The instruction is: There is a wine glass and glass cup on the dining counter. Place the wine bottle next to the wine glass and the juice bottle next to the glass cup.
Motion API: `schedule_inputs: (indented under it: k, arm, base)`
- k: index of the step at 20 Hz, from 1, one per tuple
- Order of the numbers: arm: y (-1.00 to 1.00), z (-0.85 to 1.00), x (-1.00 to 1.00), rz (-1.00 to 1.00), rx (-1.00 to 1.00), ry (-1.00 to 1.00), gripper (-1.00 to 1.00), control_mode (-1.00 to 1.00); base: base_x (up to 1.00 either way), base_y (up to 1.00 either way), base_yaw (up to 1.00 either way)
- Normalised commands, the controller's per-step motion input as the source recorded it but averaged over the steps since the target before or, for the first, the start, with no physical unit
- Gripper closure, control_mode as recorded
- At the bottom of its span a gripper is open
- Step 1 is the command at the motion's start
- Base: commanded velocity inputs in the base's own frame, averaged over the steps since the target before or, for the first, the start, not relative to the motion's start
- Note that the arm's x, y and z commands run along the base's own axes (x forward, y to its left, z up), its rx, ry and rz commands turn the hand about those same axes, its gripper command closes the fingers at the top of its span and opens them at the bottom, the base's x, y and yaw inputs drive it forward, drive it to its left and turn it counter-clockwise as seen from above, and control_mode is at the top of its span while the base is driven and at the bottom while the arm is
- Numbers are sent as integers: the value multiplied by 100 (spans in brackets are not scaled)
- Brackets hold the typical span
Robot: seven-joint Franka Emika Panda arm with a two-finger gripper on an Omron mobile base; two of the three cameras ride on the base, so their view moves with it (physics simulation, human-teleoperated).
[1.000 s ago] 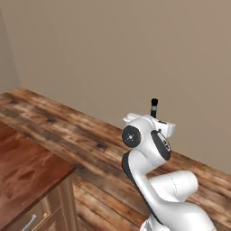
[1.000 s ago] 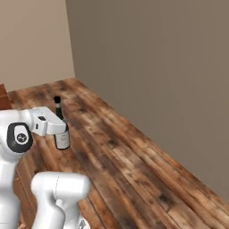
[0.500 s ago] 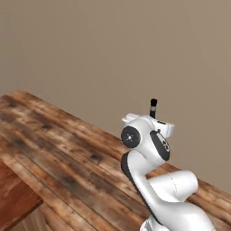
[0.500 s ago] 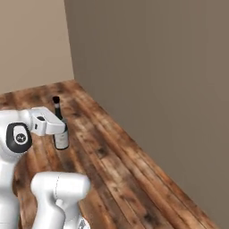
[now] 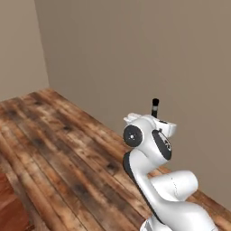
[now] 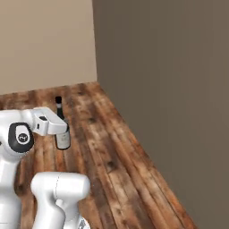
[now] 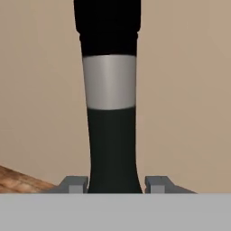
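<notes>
The tool (image 7: 115, 184) is clamped narrow on the wine bottle (image 6: 61, 129), which stands upright in the grip — neck straight up, carried clear above the wooden floor (image 5: 67, 149). No glass is in sight, so which way to carry it cannot be told.

Glossy white rounded arm (image 5: 158, 180), dark joint discs.

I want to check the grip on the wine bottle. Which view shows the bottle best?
The right base view: the wine bottle shows cap, neck and pale-labelled body beside the gripper. The hand view gives only its neck, up close between the fingertips; the left base view, just the cap above the arm.
</notes>
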Motion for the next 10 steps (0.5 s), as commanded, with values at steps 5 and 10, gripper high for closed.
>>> schedule_inputs:
  k: [5, 10]
  arm:
    - [0, 0, 0, 0, 0, 0, 100, 100]
    - [0, 0, 0, 0, 0, 0, 100, 100]
  base:
    - [82, -13, 33]
    - [83, -16, 30]
